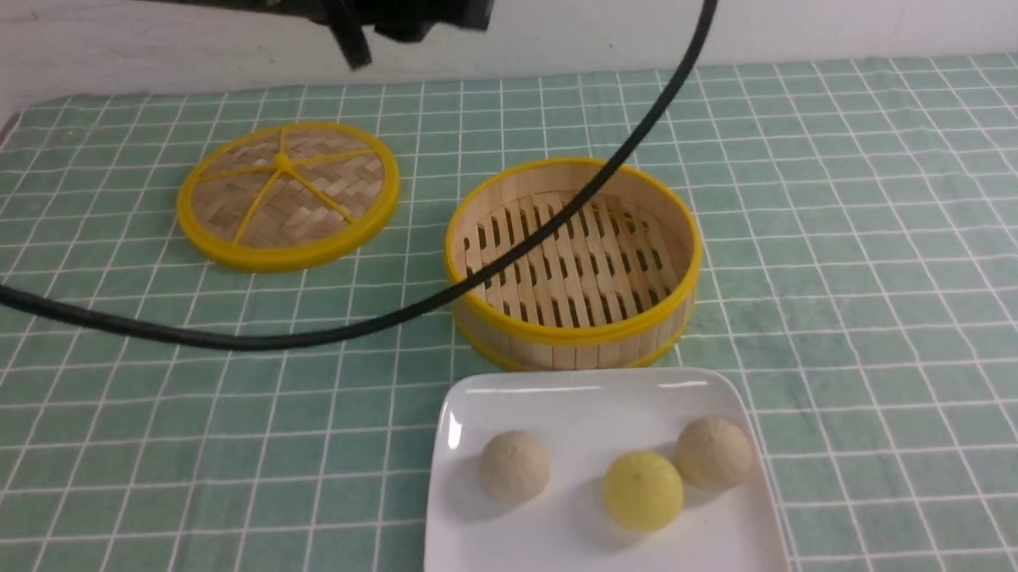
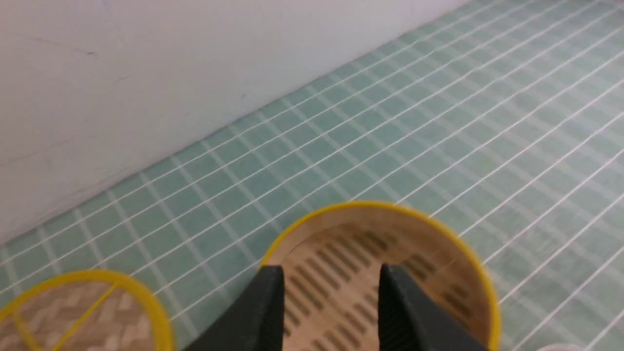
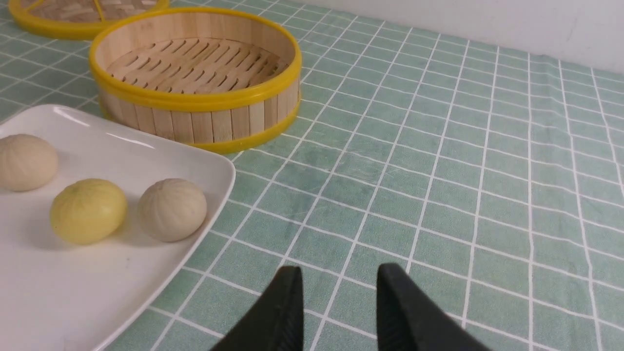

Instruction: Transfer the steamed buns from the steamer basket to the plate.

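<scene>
Buns: all three steamed buns sit on the plate, none in the steamer basket.
Basket: bare slatted floor, just beyond the plate's far edge.
Left tool: jaws apart, nothing between them, above the basket's opening.
Right tool: jaws apart, holding nothing, over the worktop beside the plate.
Relation: the buns lie nearer the right tool; by my reading nothing is left to carry.

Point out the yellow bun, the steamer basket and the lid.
yellow bun (image 1: 642, 490), front view, middle of its top.
steamer basket (image 1: 575, 328), front view, near yellow rim.
lid (image 1: 288, 196), front view, woven face near its hub.
</scene>
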Robot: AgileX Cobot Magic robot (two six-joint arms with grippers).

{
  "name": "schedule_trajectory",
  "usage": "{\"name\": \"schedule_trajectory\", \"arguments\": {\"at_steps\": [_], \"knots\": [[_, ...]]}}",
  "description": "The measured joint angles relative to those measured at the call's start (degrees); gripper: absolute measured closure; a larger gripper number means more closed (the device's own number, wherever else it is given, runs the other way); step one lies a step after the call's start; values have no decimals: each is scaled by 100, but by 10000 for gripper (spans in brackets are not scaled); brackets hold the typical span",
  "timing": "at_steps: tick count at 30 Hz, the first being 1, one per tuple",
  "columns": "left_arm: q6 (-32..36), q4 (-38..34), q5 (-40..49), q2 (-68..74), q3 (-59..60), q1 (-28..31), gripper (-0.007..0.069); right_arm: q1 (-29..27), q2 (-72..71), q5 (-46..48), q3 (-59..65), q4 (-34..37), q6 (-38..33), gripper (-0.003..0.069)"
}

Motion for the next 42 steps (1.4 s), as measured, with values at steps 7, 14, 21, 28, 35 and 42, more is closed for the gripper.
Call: {"name": "schedule_trajectory", "arguments": {"at_steps": [7,14,21,28,35,42], "knots": [[-1166,880,-81,-524,1087,0,329,0,0,0,0,0,0,418],[-1547,1064,-910,-2566,3163,0,329,0,0,0,0,0,0,418],[-2127,1178,-1048,-4478,4959,803,329,0,0,0,0,0,0,418],[-2468,1222,-1497,-5596,6445,2098,330,0,0,0,0,0,0,418],[-2847,1222,-2565,-6368,7775,3547,330,0,0,0,0,0,0,418],[-2882,1281,-2627,-7604,8579,3847,330,0,0,0,0,-16,0,418]]}}
